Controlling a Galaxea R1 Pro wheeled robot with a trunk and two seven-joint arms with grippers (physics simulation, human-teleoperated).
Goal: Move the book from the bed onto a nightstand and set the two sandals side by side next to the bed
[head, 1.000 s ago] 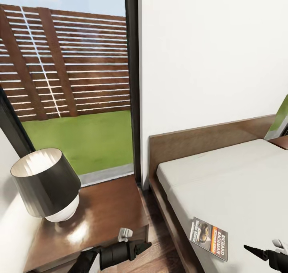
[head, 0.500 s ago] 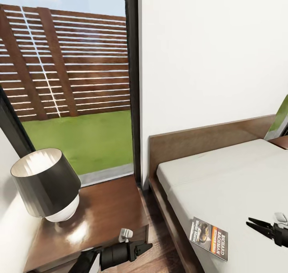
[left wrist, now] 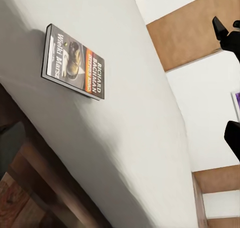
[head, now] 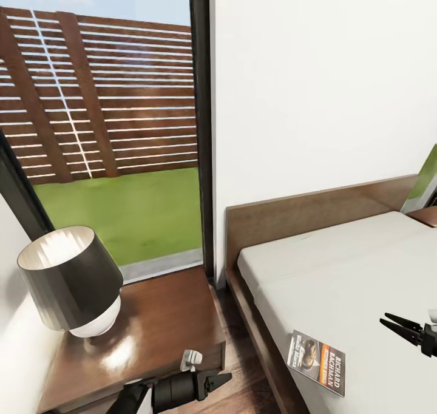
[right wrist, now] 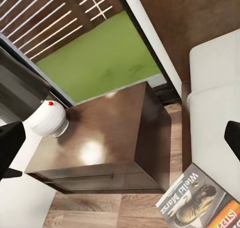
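Book (head: 316,362) on bed (head: 364,280), cover "RICHARD BACHMAN"

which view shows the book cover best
The left wrist view: the whole book lies unobstructed on the mattress, its title readable. The head view shows it smaller, and the right wrist view cuts it off at the frame edge.
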